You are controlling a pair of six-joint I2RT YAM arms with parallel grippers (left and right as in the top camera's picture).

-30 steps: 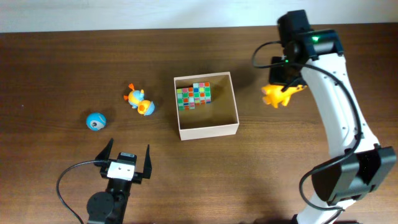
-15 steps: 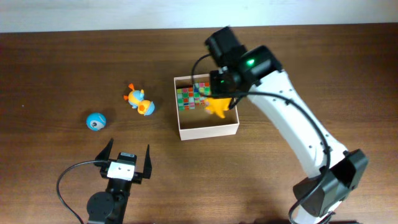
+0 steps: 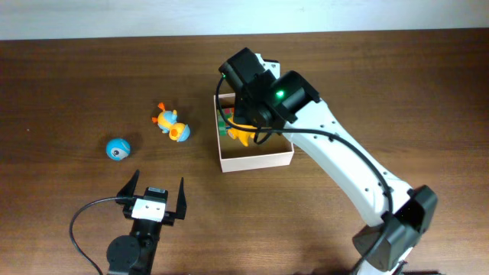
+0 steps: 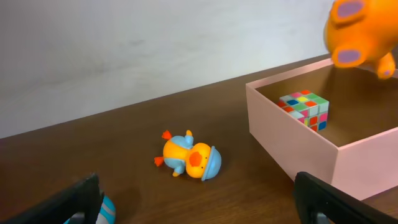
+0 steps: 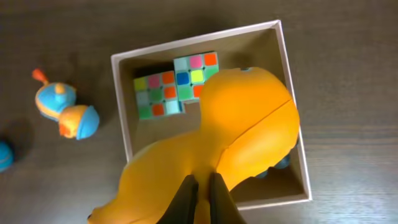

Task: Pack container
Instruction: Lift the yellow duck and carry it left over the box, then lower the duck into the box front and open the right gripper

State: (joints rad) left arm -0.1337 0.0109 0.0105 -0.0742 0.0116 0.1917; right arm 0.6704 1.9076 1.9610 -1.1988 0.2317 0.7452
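1. While the right pincer (image 5: 202,186) is clamped tight on an orange toy (image 5: 236,130), it hangs directly over the container (image 3: 256,160), so the box lies straight beneath its closed jaws.
2. Seen from the left wrist, the orange toy hovers above the container's rim, clear of its walls and floor.
3. The container sits near the middle of the table (image 3: 61,84), open side up, with thin cream walls and a tan inside.
4. A multicoloured cube (image 5: 177,84) rests inside it, close to the far wall and partly hidden under the toy in the right wrist view.
5. The left pincer (image 3: 159,180) sits near the table's front edge, jaws spread wide and holding nothing, well apart from the container.
6. An orange-and-blue duck toy (image 3: 170,124) lies near the container's left side, and a blue ball (image 3: 117,149) lies farther left.
7. The table is dark brown wood with visible grain.
8. A plain pale wall (image 4: 124,50) rises behind its far edge.
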